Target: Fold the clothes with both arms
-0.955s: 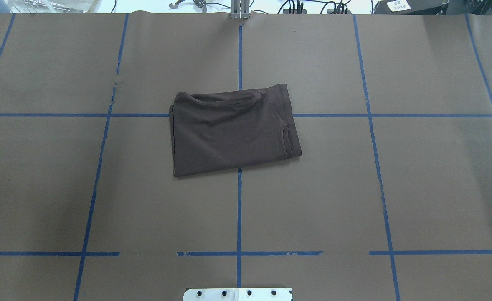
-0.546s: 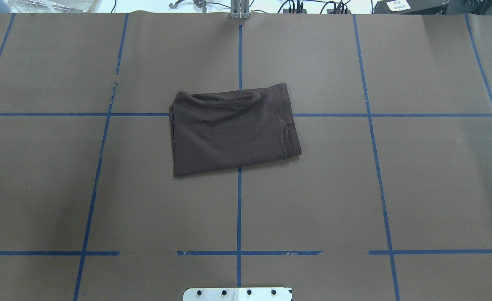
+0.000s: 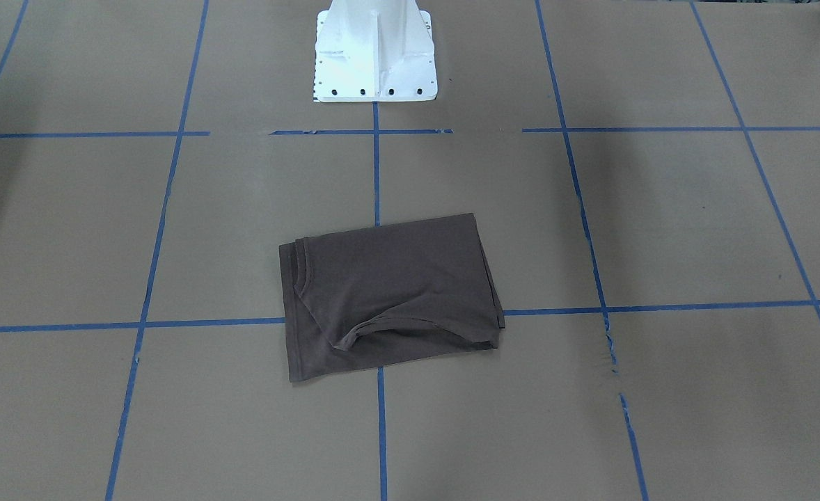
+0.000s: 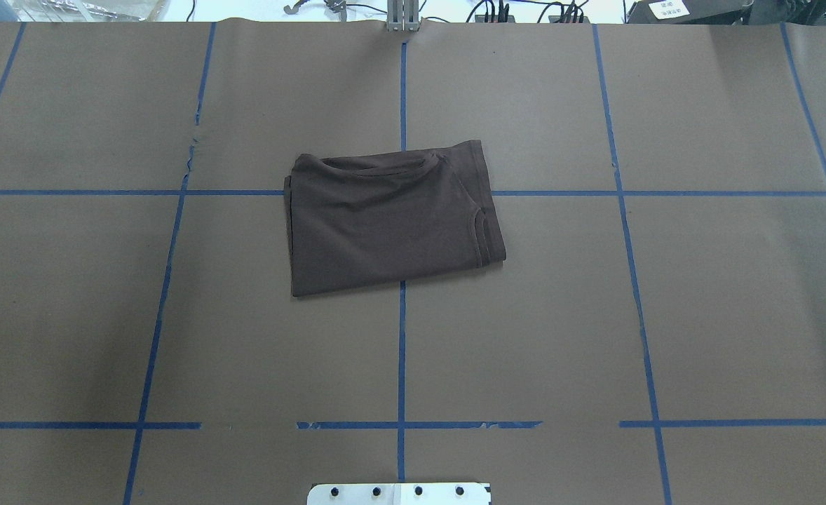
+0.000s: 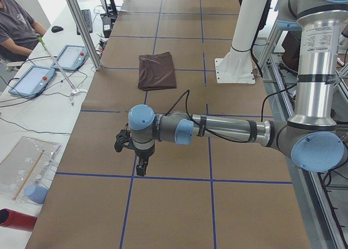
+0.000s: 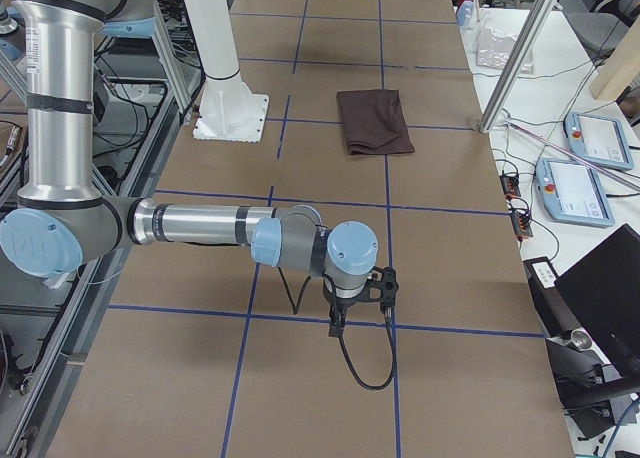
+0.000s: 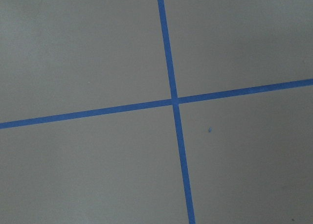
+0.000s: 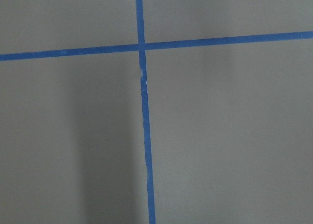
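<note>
The clothes, one dark brown T-shirt (image 4: 385, 217), lie folded into a rough rectangle at the table's middle, also in the front-facing view (image 3: 389, 296) and both side views (image 5: 156, 70) (image 6: 374, 121). Nothing touches it. My left arm (image 5: 217, 130) reaches low over the table near its left end, far from the shirt, with the left gripper (image 5: 142, 170) pointing down; I cannot tell whether it is open or shut. My right arm (image 6: 200, 223) mirrors it at the right end, and I cannot tell the right gripper's state either. Both wrist views show only brown paper and blue tape.
Blue tape lines (image 4: 402, 351) grid the brown paper. The white base pedestal (image 3: 375, 56) stands at the robot's side of the table. A seated person (image 5: 16, 20), tablets (image 5: 32, 78) and a metal post (image 5: 81, 26) are beyond the far edge.
</note>
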Controlling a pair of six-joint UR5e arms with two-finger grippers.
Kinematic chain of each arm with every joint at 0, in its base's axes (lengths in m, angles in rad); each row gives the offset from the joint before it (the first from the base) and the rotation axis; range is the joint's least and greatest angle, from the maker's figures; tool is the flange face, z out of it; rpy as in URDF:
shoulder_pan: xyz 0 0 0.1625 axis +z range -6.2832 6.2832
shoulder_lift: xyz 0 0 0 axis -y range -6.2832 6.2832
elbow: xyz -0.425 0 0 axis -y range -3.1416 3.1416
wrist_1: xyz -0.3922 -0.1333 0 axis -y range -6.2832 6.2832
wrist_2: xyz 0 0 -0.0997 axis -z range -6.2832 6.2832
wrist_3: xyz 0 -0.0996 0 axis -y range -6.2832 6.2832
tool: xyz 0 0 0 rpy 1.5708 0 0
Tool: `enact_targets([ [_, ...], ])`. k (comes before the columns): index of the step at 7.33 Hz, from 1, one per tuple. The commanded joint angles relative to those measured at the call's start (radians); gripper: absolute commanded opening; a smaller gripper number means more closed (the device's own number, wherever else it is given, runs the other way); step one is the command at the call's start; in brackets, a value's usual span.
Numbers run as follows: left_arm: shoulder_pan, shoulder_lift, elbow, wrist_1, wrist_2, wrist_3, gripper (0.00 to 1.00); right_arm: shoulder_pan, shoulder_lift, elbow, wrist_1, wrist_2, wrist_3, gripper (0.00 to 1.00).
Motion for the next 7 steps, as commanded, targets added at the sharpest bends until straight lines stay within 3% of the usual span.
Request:
enact_targets([
  [1,0.0,0.003,-0.002,0.001,0.001,0.002,1.0,-0.022,0.003,-0.062,0.102,-0.001,0.007,1.0],
  [2,0.0,0.005,-0.002,0.001,0.001,0.002,1.0,-0.027,0.003,-0.095,0.163,-0.001,0.038,1.0],
  [7,0.0,0.005,-0.004,0.002,0.001,0.0,1.0,-0.028,0.005,-0.086,0.254,0.008,0.104,1.0],
])
